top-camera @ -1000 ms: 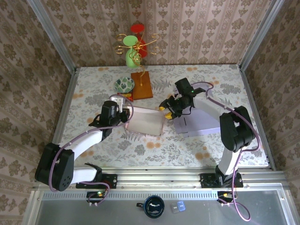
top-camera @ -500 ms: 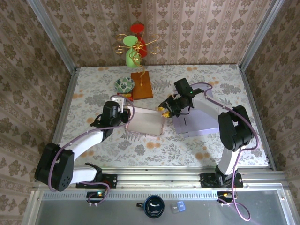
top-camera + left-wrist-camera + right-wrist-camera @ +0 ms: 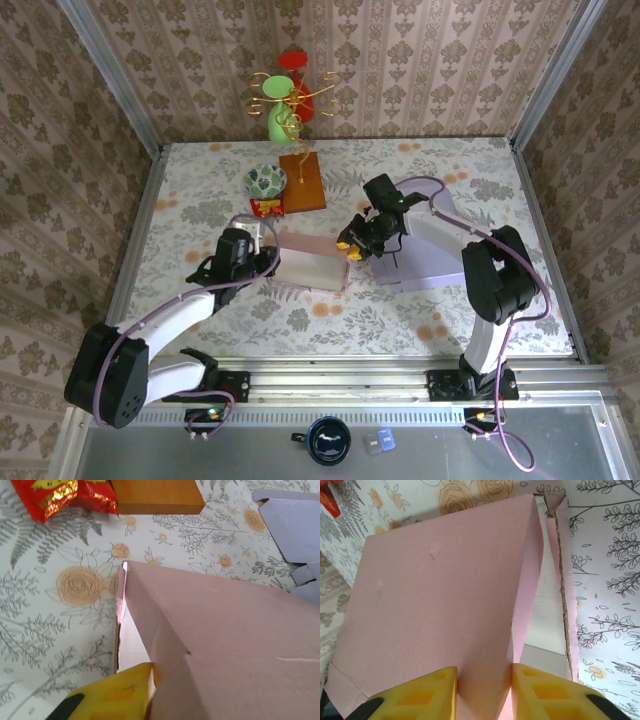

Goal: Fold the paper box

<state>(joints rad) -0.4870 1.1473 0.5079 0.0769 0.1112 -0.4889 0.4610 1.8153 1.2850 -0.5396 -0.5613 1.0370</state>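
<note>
Yellow right fingers (image 3: 420,697): set on either side of one edge of the pink paper box (image 3: 440,605), pinching that folded panel between them; the right gripper (image 3: 485,692) meets the box at its right end.
Left gripper (image 3: 268,257): at the box's left end. One yellow finger (image 3: 112,697) lies against the inner face of the wall. The other is hidden behind the pink panel, so whether it clamps cannot be told.
Pink paper box: mid-table between both grippers, partly raised, its broad panel sloping, with an open gap beneath it in both wrist views.
Lavender box (image 3: 425,255): flat on the table (image 3: 200,205), just right of the right gripper.
Wooden block (image 3: 303,182): on the far side of the pink box, apart from it.
Red packet (image 3: 265,208): just left of the block's near end.
Patterned bowl (image 3: 265,180): just beyond the packet, on its far side.
</note>
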